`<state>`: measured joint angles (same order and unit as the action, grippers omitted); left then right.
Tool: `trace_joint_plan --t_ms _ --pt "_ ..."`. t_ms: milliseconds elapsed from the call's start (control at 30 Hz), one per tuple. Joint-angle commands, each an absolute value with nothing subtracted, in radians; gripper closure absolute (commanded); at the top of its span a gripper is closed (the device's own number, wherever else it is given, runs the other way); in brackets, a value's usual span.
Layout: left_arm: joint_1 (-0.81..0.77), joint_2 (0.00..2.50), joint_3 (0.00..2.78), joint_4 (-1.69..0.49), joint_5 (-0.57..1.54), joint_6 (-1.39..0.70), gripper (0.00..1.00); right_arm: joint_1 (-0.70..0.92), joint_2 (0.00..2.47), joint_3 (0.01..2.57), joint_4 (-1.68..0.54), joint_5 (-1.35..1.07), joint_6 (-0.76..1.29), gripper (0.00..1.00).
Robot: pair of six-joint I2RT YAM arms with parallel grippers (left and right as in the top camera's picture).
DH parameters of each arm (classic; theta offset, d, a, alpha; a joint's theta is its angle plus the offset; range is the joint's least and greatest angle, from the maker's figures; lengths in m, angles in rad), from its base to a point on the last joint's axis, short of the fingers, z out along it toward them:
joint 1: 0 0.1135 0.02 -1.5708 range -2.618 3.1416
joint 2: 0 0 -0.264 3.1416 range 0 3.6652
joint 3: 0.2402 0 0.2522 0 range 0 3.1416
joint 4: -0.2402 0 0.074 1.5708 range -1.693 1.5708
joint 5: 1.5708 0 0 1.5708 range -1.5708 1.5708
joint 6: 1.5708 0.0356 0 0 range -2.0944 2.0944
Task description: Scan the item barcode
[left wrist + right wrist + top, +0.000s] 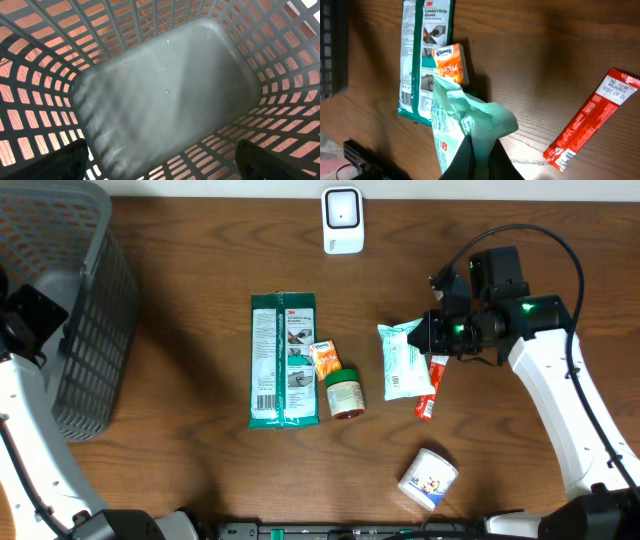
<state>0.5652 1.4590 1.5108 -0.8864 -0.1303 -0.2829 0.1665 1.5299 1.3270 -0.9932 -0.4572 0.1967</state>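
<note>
Brown wooden tabletop: the right gripper is clenched on the far corner of the pale green soft plastic packet, its long axis running front to back. The white boxy scanner stands farther back, leftward; the left gripper gapes inside the grey basket, well apart.
</note>
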Motion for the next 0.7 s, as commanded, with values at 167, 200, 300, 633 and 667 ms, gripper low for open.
trace_joint_plan --t_ms 167,200,300,633,667 --pt "0.568 1.466 1.524 -0.887 -0.136 -0.27 0.07 0.154 1.509 1.348 -1.01 -0.476 0.186 0.99" --pt "0.568 1.466 1.524 -0.887 -0.136 -0.27 0.07 0.154 1.509 1.348 -1.01 -0.476 0.186 0.99" --pt "0.568 1.466 1.524 -0.887 -0.136 -0.27 0.07 0.154 1.509 1.348 -1.009 -0.476 0.186 0.99" --pt "0.568 1.467 1.524 -0.887 -0.136 -0.27 0.07 0.155 1.509 1.348 -1.006 -0.476 0.186 0.99" --pt "0.568 1.467 1.524 -0.887 -0.136 -0.27 0.07 0.155 1.509 1.348 -1.005 -0.476 0.186 0.99"
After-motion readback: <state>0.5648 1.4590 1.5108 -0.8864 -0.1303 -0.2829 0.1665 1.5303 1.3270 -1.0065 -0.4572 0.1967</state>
